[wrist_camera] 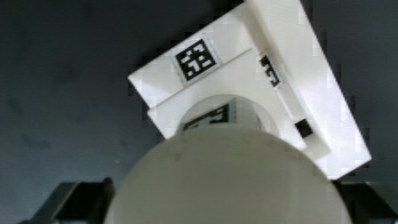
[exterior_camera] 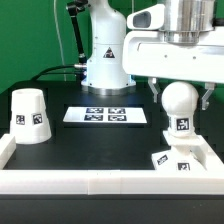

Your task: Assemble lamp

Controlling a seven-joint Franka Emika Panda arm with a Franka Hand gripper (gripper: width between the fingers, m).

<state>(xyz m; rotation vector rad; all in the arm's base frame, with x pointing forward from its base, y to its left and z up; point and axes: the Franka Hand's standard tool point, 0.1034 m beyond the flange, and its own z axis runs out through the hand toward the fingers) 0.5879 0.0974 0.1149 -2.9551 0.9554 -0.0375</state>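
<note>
My gripper (exterior_camera: pixel 180 98) is shut on the round-headed bulb (exterior_camera: pixel 180 104), holding it upright just above the flat square base (exterior_camera: pixel 176 158) at the front of the exterior view's right. In the wrist view the bulb's round head (wrist_camera: pixel 222 180) fills the space between the dark fingers (wrist_camera: pixel 75 203), and its tagged stem points down at the base (wrist_camera: pixel 267 70). I cannot tell whether the stem touches the base. The tapered shade (exterior_camera: pixel 29 115) stands mouth down at the exterior view's left, apart from the gripper.
The marker board (exterior_camera: pixel 106 115) lies flat in the middle of the black table. White rails (exterior_camera: pixel 90 183) edge the table's front and sides. The arm's white pedestal (exterior_camera: pixel 105 60) stands at the back.
</note>
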